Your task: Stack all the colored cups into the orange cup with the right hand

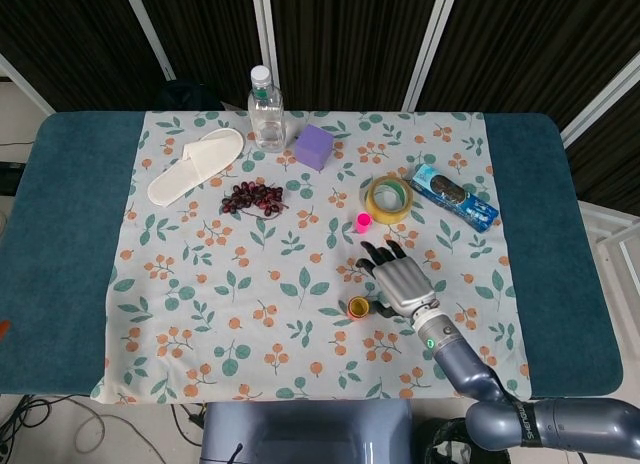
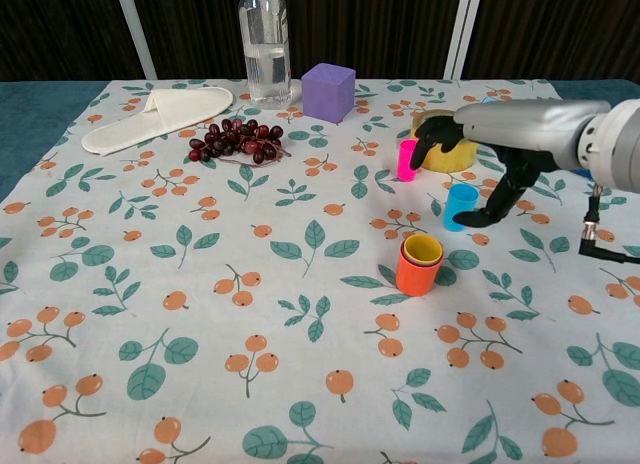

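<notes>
Head view: right hand (image 1: pixel 402 281) empty, fingers spread, just right of small orange plastic cup (image 1: pixel 358 307), yellow cup (image 1: pixel 358 306) nested inside, pink cup (image 1: pixel 363 221) beyond; chest view: hand (image 2: pixel 470 144) raised behind the orange cup (image 2: pixel 415 273), blue cup (image 2: pixel 460 205) under its fingers, yellow tape roll (image 2: pixel 447 152) farther back.

A water bottle (image 1: pixel 266 109), purple block (image 1: pixel 314 146), white slipper (image 1: pixel 195 164), grapes (image 1: pixel 253 197), tape roll (image 1: pixel 388 198) and blue packet (image 1: pixel 454 197) lie on the leafy cloth (image 1: pixel 200 314).
</notes>
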{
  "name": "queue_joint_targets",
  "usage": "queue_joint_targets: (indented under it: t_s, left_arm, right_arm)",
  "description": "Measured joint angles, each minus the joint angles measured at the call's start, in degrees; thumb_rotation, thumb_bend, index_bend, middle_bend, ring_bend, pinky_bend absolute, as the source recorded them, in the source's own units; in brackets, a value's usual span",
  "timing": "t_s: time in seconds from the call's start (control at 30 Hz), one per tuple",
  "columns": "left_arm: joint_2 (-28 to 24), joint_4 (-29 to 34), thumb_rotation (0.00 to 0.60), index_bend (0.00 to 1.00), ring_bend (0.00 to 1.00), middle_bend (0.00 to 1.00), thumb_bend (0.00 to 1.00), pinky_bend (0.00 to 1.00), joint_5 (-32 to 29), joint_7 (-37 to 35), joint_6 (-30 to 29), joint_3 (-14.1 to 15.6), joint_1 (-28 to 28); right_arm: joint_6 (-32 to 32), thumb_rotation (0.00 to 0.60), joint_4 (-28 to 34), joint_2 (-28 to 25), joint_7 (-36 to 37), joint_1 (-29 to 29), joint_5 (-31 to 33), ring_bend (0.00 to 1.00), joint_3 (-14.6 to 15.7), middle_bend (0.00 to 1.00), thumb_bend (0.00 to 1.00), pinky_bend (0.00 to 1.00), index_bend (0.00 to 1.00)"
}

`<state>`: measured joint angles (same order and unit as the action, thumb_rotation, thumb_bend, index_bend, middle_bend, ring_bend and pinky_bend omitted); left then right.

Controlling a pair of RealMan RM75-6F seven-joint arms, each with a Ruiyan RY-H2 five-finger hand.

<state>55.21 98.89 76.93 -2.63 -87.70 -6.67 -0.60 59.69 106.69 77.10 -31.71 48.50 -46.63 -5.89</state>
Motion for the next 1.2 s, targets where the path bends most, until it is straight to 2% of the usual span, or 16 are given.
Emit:
queue_joint_targets:
  t_s: [0.23, 0.57, 0.77, 1.2]
  left_arm:
    - [-0.07, -0.05, 0.600, 0.37, 0.88, 0.97, 0.12, 0.78, -0.17, -0.22, -0.13, -0.10, 0.09]
    - [-0.07, -0.06, 0.600, 0.37, 0.88, 0.97, 0.12, 0.78, -0.27, -0.28, -0.24, -0.18, 0.14]
    - [-0.11, -0.13, 0.600, 0.37, 0.88, 0.97, 0.12, 0.78, -0.39, -0.48, -0.26, -0.25, 0.19]
    - [-0.17, -0.05, 0.600, 0.37, 0.88, 0.97, 0.12, 0.78, -0.46, -0.53, -0.18, -0.25, 0.20]
  right_arm:
    - [0.46, 0.600, -4.28, 0.62, -1.62, 1.35, 3.53, 0.14, -1.93, 0.01, 0.39, 0.07, 0.29]
    - [-3.92, 0.600, -13.30, 3.05, -3.19, 3.77, 11.55, 0.14, -3.08, 0.01, 0.39, 0.07, 0.31]
    - [-5.89, 0.600, -15.48, 3.98, -2.32, 3.79, 12.17, 0.14, -2.24, 0.01, 0.39, 0.07, 0.31]
    - [-5.62, 0.600, -15.69, 5.01, -1.94, 3.53, 10.18, 0.14, -1.30, 0.01, 0.39, 0.07, 0.34]
